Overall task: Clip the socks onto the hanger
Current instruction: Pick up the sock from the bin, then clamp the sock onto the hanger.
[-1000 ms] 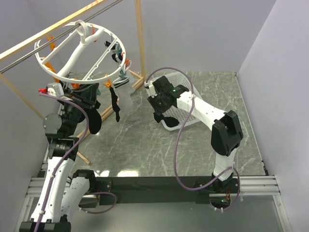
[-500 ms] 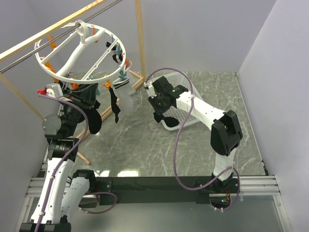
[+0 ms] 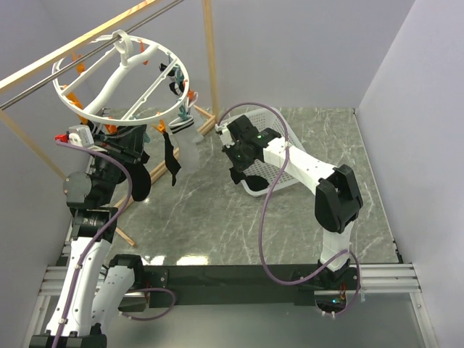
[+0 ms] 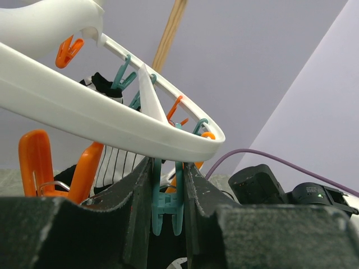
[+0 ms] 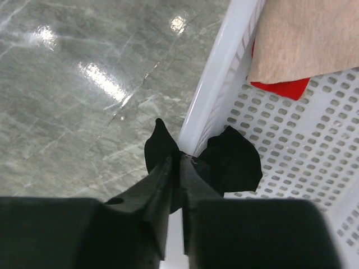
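One black sock (image 5: 235,162), crumpled, sits pinched between the closed right fingers (image 5: 160,190) above the white basket rim (image 5: 221,73). Left fingers (image 4: 134,207) squeeze a teal clip (image 4: 166,210) under the round white hanger (image 4: 84,109); another black sock (image 3: 171,161) hangs clipped there.

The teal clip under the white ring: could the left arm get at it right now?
Likely yes. The teal clip hangs right between the fingers of the left gripper, which seem to touch its sides; nothing stands in between.
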